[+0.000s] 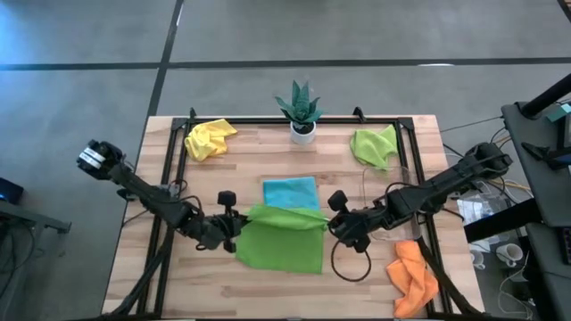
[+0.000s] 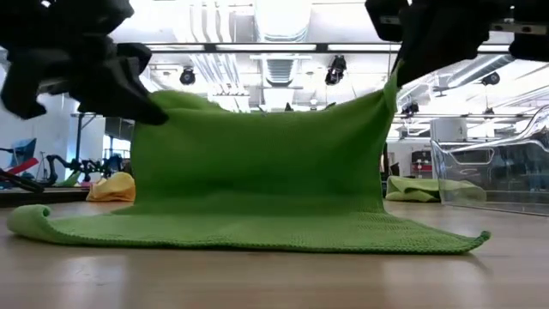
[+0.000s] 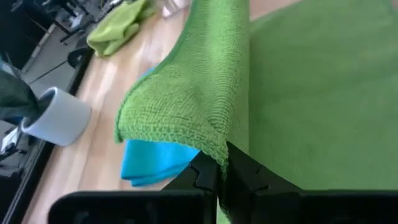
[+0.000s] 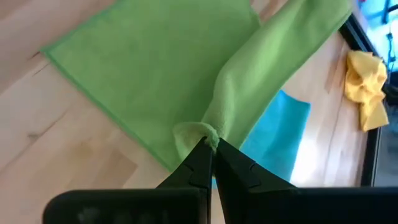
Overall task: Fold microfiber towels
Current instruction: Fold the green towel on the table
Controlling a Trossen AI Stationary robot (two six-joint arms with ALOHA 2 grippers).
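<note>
Item: lime green towel (image 1: 284, 239), lying mid-desk, its far edge being lifted while the near half is resting flat on the desk (image 1: 134, 267).

Left gripper (image 1: 234, 227): pinching one raised corner, fingers clamped on the cloth. Right gripper (image 1: 339, 225): pinching the other raised corner the same way. In the low view the lifted edge is hanging between them as a taut sheet.

Other stock: light blue towel (image 1: 291, 192) lying flat just beyond; yellow towel (image 1: 208, 137) and a second lime green towel (image 1: 375, 145) sitting crumpled at the far corners; orange towel (image 1: 413, 275) bunched near the right front; potted plant (image 1: 301, 111) standing at the back edge.

Handling note, as judgement: both grippers should be carrying the edge level and together toward the near edge, keeping tension even, then lowering corner onto corner.
</note>
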